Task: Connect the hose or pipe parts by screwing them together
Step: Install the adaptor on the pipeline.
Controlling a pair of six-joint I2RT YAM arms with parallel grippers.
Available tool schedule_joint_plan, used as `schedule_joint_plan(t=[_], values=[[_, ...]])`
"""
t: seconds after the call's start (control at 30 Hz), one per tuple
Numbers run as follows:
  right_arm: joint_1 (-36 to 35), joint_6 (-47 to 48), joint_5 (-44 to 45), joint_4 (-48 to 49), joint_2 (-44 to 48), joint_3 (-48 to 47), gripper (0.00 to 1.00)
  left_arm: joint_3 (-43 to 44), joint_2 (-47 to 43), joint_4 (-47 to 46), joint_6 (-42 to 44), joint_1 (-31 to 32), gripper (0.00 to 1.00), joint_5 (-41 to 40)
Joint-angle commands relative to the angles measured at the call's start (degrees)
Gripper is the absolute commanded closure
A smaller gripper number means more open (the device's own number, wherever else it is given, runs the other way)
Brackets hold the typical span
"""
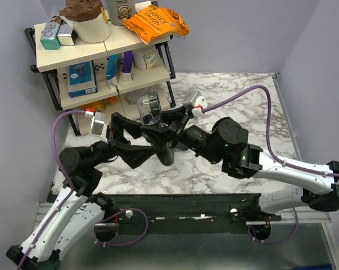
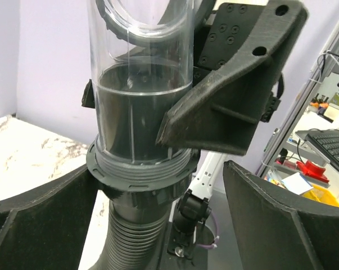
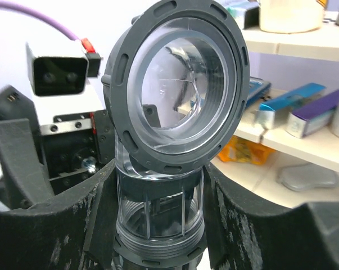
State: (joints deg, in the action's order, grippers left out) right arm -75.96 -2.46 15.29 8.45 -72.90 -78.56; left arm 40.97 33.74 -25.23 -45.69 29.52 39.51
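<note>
Top external view: both arms meet above the middle of the marble table (image 1: 242, 101), in front of a stocked shelf rack (image 1: 102, 50). Between them the transparent pipe fitting (image 1: 151, 107) stands raised off the table, its dark grey ringed mouth turned toward the right arm, with the ribbed black hose (image 1: 166, 153) hanging from its lower end.

Right wrist view: the right gripper (image 3: 158, 185) is closed on the fitting's clear neck, one finger pressed to each side below the wide round mouth.

Left wrist view: the left gripper (image 2: 158, 169) stands wide open and holds nothing. Its fingers flank the grey threaded collar (image 2: 130, 183) where fitting and hose join. The right-hand finger is clearly apart from the collar; whether the left-hand one touches it I cannot tell.
</note>
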Motion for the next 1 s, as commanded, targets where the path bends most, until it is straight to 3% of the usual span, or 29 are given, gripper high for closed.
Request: schedule_joint_plan(t=[0.0,0.17,0.33,0.43,0.53,0.57,0.67,0.83,0.97], values=[[-0.3,-8.6,-7.3,6.5,0.7,3.4,0.99,-0.6,-1.1,-7.9,-0.1,0.2,0.09,-0.4],[-0.3,-12.6,-11.8,11.1,0.5,4.7,0.99,-1.8,-1.2,-9.8,0.7,0.3,0.27,-0.1],[-0.3,-15.6,-13.2,19.1,0.2,8.5,0.99,-1.2,-0.6,-10.8,-0.2,0.2,0.36,0.2],[-0.2,-15.8,-13.8,20.6,-0.2,8.5,0.99,-1.3,-0.6,-10.5,-0.3,0.3,0.5,1.0],[-0.2,-15.6,-14.8,20.0,-0.7,7.8,0.99,-1.5,-1.0,-10.4,0.0,0.3,0.71,0.8],[-0.2,-15.6,-14.7,19.6,-0.7,7.6,0.99,-1.5,-1.0,-10.4,0.1,0.3,0.83,0.7],[-0.2,-15.4,-14.8,18.9,-0.3,7.7,0.99,-0.9,-1.0,-9.0,1.7,0.3,1.0,-0.6],[-0.3,-14.1,-13.3,13.8,0.0,6.7,0.99,0.4,-0.8,-6.1,7.1,0.2,1.0,-1.4],[-0.2,-12.4,-9.7,8.3,0.0,5.0,0.99,2.4,-0.4,-0.6,17.8,0.3,1.0,-1.7]])
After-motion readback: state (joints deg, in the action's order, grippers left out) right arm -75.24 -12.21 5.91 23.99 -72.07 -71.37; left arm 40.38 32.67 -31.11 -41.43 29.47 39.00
